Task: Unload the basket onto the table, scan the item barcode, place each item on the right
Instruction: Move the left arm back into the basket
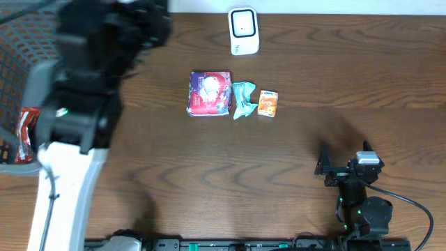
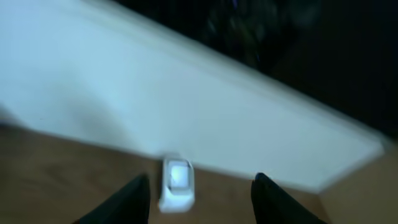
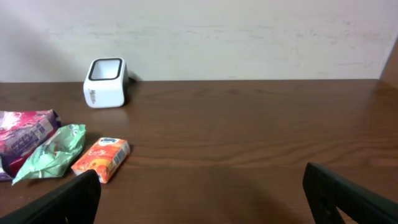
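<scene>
The white barcode scanner [image 1: 244, 31] stands at the table's back edge. It also shows in the right wrist view as the scanner [image 3: 106, 82] and, blurred, in the left wrist view as the scanner [image 2: 177, 185]. Three items lie in a row: a purple-red pack [image 1: 209, 93], a green packet [image 1: 242, 99] and an orange box [image 1: 267, 102]. My left gripper [image 2: 201, 177] hangs open and empty, high at the left, aimed toward the scanner. My right gripper [image 3: 200, 171] is wide open and empty, low at the front right, facing the orange box [image 3: 101, 159].
A grey mesh basket [image 1: 14, 56] stands at the left edge with a red packet [image 1: 24, 132] inside. The blurred left arm [image 1: 90, 77] covers much of the basket. A pale wall [image 3: 249, 37] runs behind the table.
</scene>
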Robot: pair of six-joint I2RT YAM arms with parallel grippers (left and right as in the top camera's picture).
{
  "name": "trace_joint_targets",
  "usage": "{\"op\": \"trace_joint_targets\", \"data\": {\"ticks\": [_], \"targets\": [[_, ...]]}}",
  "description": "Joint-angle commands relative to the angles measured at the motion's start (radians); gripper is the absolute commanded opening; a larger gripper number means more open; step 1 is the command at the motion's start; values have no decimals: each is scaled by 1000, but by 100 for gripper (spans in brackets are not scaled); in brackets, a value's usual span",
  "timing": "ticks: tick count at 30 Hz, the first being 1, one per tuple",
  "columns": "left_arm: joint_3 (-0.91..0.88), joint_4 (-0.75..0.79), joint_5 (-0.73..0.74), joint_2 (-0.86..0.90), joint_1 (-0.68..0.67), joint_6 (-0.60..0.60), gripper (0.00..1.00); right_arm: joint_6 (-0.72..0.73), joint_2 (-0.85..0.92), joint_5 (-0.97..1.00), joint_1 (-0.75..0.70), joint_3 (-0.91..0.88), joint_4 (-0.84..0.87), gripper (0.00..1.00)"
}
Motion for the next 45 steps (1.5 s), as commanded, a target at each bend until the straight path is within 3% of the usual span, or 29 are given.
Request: {"op": "trace_joint_targets", "data": {"ticks": [1,5,9,11,12,15,19,28,36,39,45], "targets": [[13,26,-36,-42,108,17,52,14,-4,3,4,-2,-3,99],[13,29,-125,-51,238,35,53,14,-4,3,4,-2,-3,99],[13,-34,-229,-36,365,169,54,14,-4,3,4,-2,-3,99],[12,-73,-291,-27,420,214,54,14,-4,3,4,-2,-3,99],[12,-89,-325,-23,445,235,60,14,-4,3,4,-2,-3,99],[10,-108,-424,-8,517,264,60,14,-4,3,4,-2,-3,99],[6,-142,-443,24,612,264,60,14,-4,3,4,-2,-3,99],[4,-373,-443,142,779,361,59,14,-4,3,4,-2,-3,99],[4,-431,-442,260,829,373,59,14,-4,3,4,-2,-3,99],[3,-457,-441,304,818,455,45,14,-4,3,4,-2,-3,99],[-2,-467,-442,390,797,511,46,14,-4,3,4,-2,-3,99]]}}
